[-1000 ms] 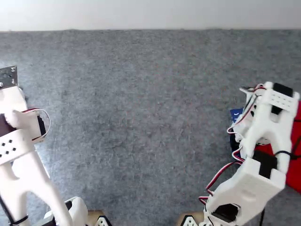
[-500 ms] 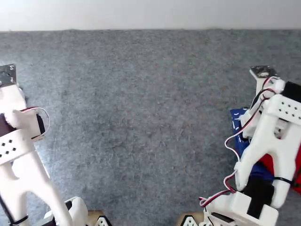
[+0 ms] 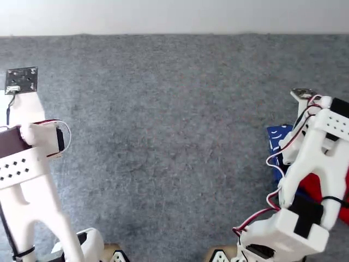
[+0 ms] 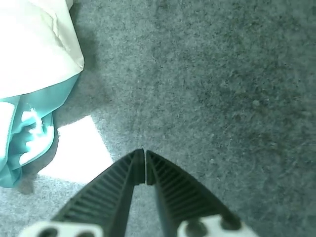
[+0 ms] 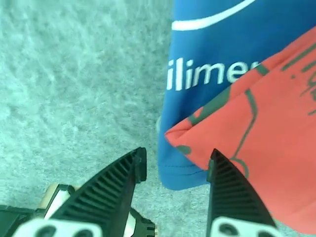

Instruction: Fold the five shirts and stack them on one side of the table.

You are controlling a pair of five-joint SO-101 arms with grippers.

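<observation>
2 soft, light, floppy shirts sit at the high view's right edge: a red cloth shirt (image 3: 312,185) atop a blue printed shirt (image 3: 275,135). Probably best pinched at a folded hem. The right gripper (image 5: 175,165) is spread over them; the left gripper (image 4: 145,168) has its fingers pressed together.

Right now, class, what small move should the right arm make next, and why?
Probably lower the right gripper and close it on the corner of the red shirt. Its jaws stand open on either side of that corner, which lies on top of the blue shirt on the grey table, so a short descent should be enough to grasp it.
</observation>
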